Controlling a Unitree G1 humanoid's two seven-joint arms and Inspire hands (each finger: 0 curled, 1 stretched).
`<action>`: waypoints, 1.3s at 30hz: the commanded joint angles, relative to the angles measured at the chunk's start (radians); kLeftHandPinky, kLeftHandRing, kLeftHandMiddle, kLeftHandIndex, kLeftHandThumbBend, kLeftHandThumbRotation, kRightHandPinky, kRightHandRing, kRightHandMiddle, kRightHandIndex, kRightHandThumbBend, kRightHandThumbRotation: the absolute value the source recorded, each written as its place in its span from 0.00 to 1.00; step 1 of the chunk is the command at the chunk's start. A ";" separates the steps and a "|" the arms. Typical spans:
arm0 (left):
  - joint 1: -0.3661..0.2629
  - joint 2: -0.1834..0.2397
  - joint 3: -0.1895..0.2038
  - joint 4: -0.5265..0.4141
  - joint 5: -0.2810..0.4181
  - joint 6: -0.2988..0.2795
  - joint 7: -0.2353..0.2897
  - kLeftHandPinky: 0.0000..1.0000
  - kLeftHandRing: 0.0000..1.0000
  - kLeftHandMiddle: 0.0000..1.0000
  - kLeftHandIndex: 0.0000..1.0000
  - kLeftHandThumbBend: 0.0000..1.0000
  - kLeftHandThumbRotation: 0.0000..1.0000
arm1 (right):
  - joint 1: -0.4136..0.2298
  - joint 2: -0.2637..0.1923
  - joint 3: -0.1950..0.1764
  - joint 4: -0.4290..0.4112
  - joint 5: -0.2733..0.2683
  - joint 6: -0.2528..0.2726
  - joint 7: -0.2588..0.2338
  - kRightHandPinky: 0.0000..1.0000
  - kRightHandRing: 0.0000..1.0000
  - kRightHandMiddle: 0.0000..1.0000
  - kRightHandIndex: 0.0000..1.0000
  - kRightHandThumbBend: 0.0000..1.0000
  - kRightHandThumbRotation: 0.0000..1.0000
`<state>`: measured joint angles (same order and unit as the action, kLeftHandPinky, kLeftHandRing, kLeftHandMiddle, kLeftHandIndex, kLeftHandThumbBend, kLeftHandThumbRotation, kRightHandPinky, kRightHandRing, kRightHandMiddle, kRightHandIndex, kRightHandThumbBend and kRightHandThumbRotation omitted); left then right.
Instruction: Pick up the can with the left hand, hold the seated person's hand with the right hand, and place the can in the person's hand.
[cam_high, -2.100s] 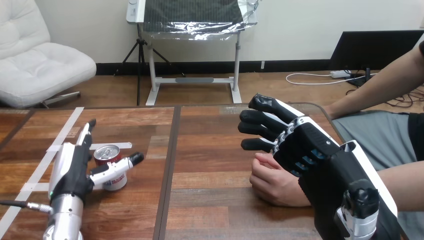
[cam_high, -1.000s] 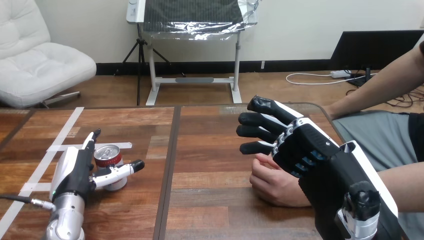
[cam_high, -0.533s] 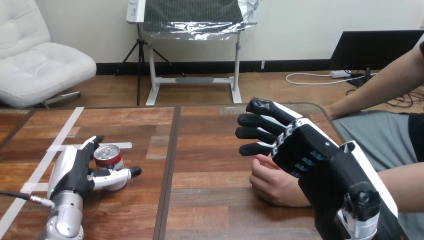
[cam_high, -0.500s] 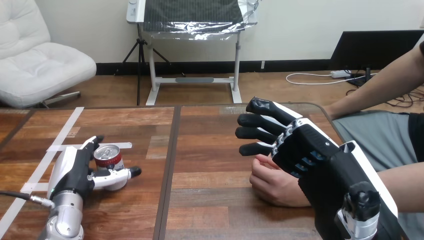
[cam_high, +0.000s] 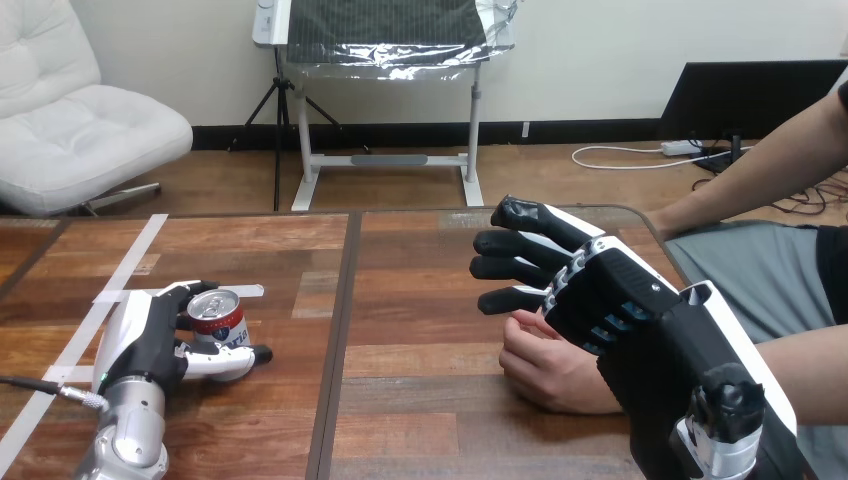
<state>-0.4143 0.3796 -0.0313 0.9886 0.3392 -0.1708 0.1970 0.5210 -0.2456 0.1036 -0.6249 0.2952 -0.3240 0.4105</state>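
Observation:
A red can (cam_high: 218, 318) with a silver top stands upright on the wooden table (cam_high: 400, 300) at the left. My left hand (cam_high: 150, 335) wraps it, fingers curled over its far side and thumb bent across its front. My right hand (cam_high: 590, 290) hovers at the right, fingers straight and spread, pointing left. Under and just behind it lies the person's hand (cam_high: 550, 365), resting on the table with its fingers curled in. I cannot tell whether my right hand touches it.
White tape strips (cam_high: 120, 275) run across the table's left part beside the can. The person's other forearm (cam_high: 760, 170) rests along the table's far right edge.
My left hand's fingers and thumb have curled in round the can, and the hand has sunk lower. The right hand and the person's hand have barely moved.

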 joint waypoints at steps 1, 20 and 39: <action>-0.090 0.017 -0.006 -0.044 0.002 0.014 0.014 0.63 0.72 0.75 0.73 0.81 0.01 | -0.046 0.004 -0.011 -0.026 -0.004 -0.022 -0.004 0.71 0.79 0.81 0.84 1.00 0.98; -0.115 0.015 -0.003 -0.017 -0.014 0.030 0.009 0.51 0.61 0.65 0.67 0.76 0.00 | -0.046 -0.001 -0.013 -0.024 0.001 -0.024 0.002 0.71 0.79 0.81 0.84 1.00 0.98; -0.120 0.016 -0.002 -0.011 -0.020 0.009 0.011 0.48 0.57 0.62 0.63 0.72 0.00 | -0.038 0.006 -0.012 -0.028 -0.004 -0.030 -0.006 0.71 0.78 0.81 0.83 1.00 0.96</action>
<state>-0.4520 0.3796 -0.0303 0.9890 0.3243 -0.1428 0.1991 0.5210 -0.2444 0.1036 -0.6249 0.2942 -0.3284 0.4102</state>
